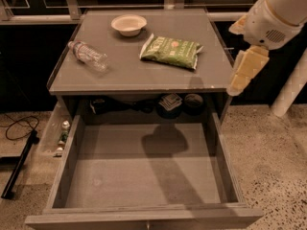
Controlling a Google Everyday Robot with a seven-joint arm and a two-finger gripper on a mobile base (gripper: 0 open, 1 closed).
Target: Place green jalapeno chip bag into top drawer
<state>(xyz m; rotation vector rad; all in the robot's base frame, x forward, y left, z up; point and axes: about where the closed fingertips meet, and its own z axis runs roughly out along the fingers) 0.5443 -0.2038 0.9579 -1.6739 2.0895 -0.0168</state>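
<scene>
The green jalapeno chip bag [171, 51] lies flat on the grey cabinet top [139, 73], right of the middle. The top drawer [144, 176] is pulled fully out below it, with a bare grey bottom. My gripper [242, 76] hangs from the white arm at the right edge of the cabinet top, to the right of and higher than the bag, apart from it. It holds nothing that I can see.
A clear plastic water bottle [88, 55] lies on its side at the left of the top. A beige bowl [128, 24] stands at the back. Dark items [170, 103] sit in the shelf behind the drawer. A black cable [19, 128] runs over the floor at the left.
</scene>
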